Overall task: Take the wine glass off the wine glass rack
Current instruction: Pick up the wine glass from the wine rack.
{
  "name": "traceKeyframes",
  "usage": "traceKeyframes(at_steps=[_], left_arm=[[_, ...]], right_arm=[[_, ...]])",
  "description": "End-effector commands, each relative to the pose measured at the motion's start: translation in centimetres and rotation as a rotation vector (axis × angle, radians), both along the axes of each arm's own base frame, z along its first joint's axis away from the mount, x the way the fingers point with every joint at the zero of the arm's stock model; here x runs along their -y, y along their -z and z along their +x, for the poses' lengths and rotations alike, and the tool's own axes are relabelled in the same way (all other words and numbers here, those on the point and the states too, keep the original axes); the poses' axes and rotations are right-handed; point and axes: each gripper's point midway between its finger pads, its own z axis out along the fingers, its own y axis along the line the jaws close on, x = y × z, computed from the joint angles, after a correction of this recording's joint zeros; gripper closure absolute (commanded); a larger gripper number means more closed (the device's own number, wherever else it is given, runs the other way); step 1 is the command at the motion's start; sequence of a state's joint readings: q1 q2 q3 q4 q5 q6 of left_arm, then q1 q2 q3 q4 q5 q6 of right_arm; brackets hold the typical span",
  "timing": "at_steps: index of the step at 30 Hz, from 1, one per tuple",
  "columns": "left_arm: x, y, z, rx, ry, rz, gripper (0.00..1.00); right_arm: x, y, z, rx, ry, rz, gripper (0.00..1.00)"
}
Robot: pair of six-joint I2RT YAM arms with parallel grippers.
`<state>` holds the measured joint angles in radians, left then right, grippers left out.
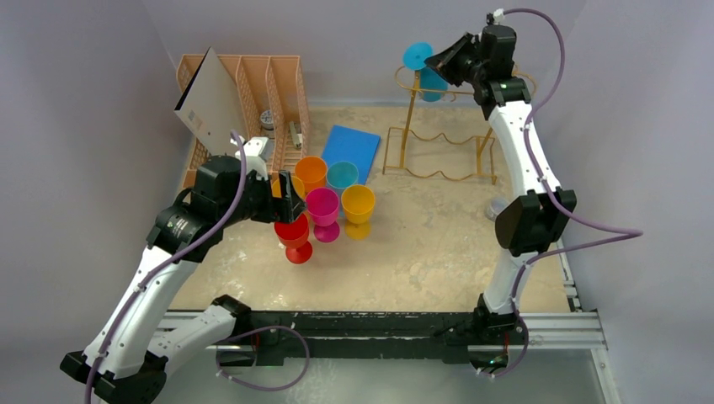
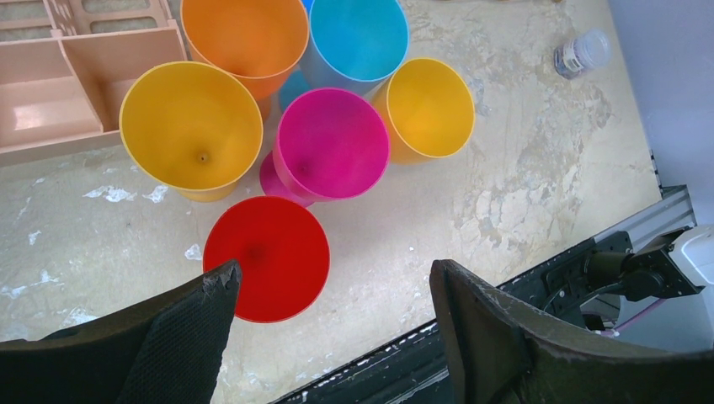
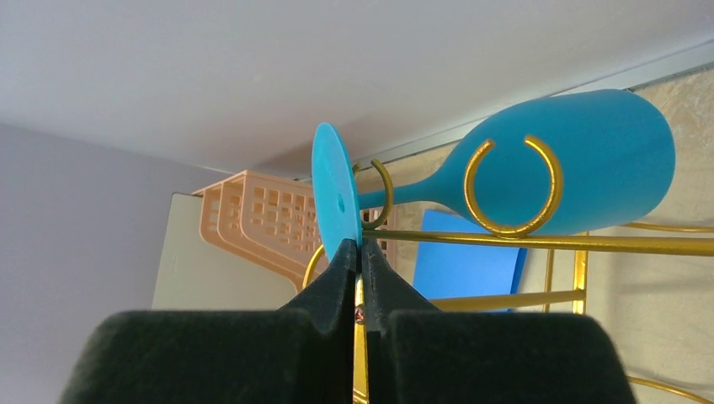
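Pale lilac-grey walls (image 1: 84, 84), mottled beige tabletop (image 1: 438, 244), black rail (image 1: 354, 323) along near edge, soft even light

In the top view's upper right, the right gripper (image 1: 436, 61) hides part of the bowl of the wine glass (image 1: 417, 55). The left wrist view's top edge cuts off the orange cup (image 2: 245, 34) and blue cup (image 2: 358, 35); the small jar (image 2: 581, 52) at its upper right is too blurred to read.

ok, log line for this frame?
right gripper: shut on blue glass foot | glass: hanging in rack | left gripper: open above red glass
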<state>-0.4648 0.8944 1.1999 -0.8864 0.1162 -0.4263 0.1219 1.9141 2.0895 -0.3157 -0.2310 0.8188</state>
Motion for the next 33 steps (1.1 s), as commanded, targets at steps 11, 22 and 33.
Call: traceKeyframes(at_steps=[11,22,33], left_arm=[[0.4,-1.8,0.6,0.04,0.004,-0.034,0.19],[0.4,-1.9,0.6,0.042,0.006,-0.031,0.19],[0.5,-2.5,0.5,0.051,0.014,-0.044,0.19]], right_arm=[[0.2,-4.1,0.4,0.12,0.035,0.144,1.0],[0.6,-5.4,1.6,0.18,0.06,0.165,1.0],[-0.4,-7.6,2.2,0.249,-0.019,0.162,1.0]])
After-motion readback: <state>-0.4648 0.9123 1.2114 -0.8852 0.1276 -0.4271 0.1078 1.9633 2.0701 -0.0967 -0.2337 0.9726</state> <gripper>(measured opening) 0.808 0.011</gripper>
